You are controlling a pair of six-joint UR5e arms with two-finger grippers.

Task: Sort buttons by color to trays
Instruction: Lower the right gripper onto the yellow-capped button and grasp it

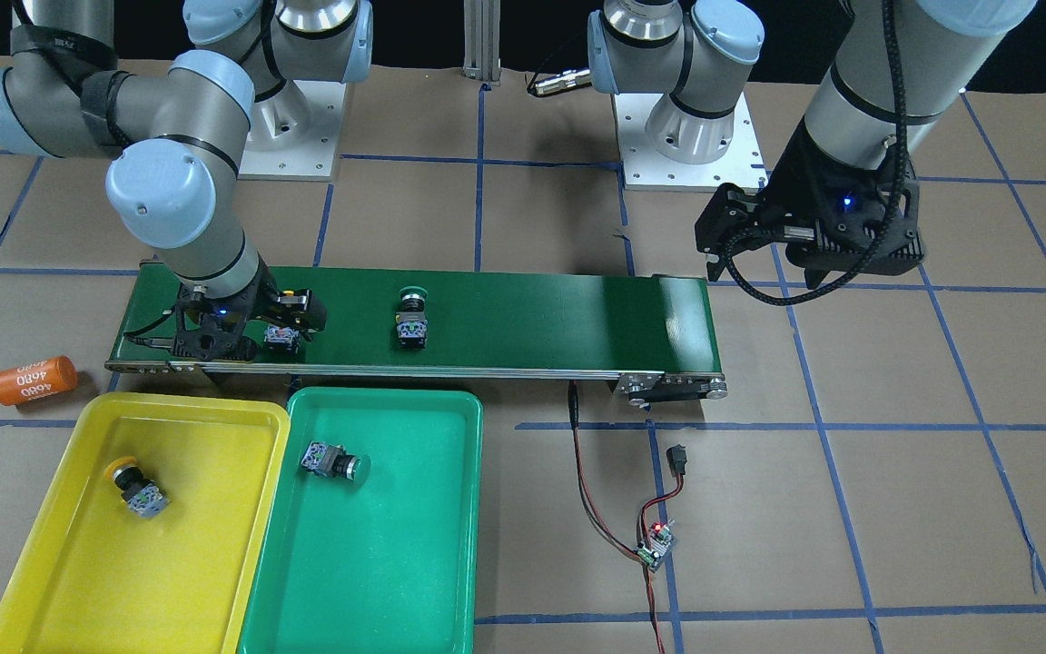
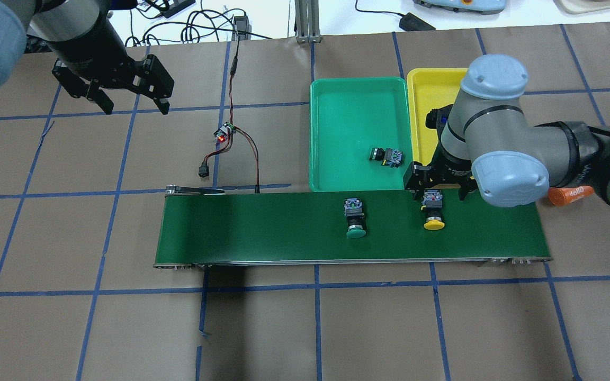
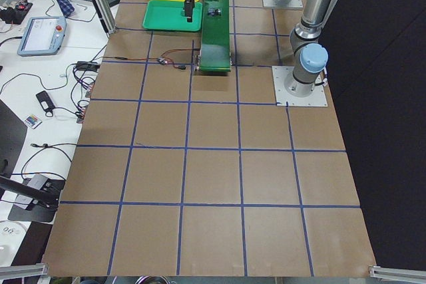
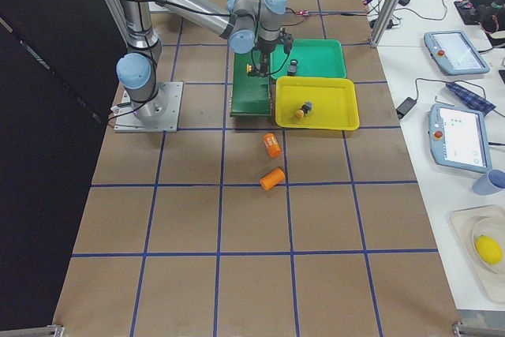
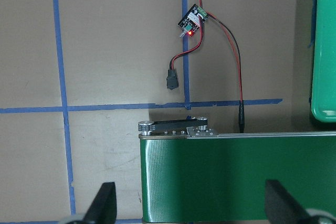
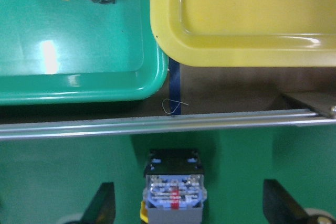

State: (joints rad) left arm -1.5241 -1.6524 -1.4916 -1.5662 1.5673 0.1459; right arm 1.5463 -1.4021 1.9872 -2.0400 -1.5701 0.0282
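The left gripper (image 2: 131, 99) hangs off the left end of the conveyor belt (image 2: 257, 227), on the side away from the robot. Its fingers are spread wide with nothing between them. Just beyond the belt's far edge near that same end lies a small controller board (image 2: 224, 132) with a red light showing and red and black wires running toward the belt.

On the belt, right of its middle, a green button (image 2: 355, 217) lies on its side with its cap toward the robot. Past the belt's far edge sits the green tray (image 2: 337, 106), its near rim almost at the belt, with a second green button (image 2: 387, 155) lying in its near right corner.

Farther right on the belt lies a yellow button (image 2: 433, 211), cap toward the robot. The right gripper (image 6: 190, 205) is down over its contact block, a finger on each side, with clear gaps between the fingers and the block.

The yellow tray (image 1: 78, 563) sits beside the green one across from the belt's right end, with another yellow button (image 1: 137, 489) lying in it. An orange cylinder marked 4680 (image 1: 33, 380) lies on the table just off that end.
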